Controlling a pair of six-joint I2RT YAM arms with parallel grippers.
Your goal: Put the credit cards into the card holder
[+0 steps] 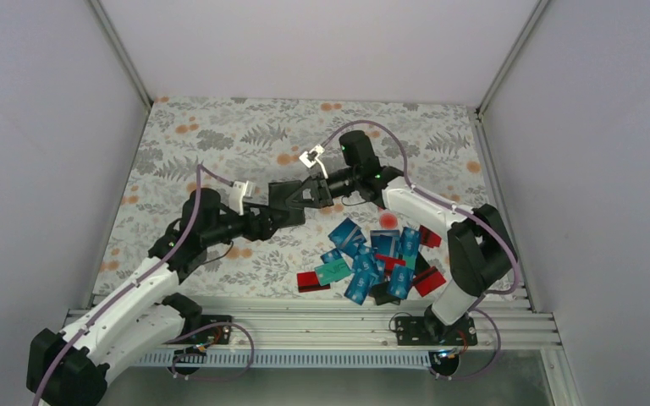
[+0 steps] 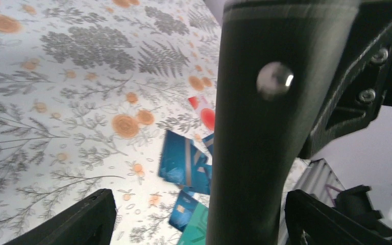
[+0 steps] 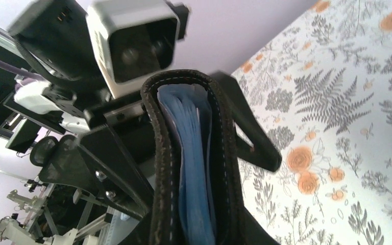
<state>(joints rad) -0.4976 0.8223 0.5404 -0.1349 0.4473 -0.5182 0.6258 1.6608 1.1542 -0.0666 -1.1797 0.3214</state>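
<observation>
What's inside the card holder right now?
Inside the card holder, blue-grey slot layers show between its black covers. Whether any card sits in them is hidden.

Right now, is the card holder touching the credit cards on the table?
Apart. The top external view shows the card holder raised at the centre, with patterned tablecloth visible between it and the credit cards.

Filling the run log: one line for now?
right gripper: shut on card holder, raised | left gripper: open, straddling card holder | credit cards: heaped on table, none gripped
</observation>
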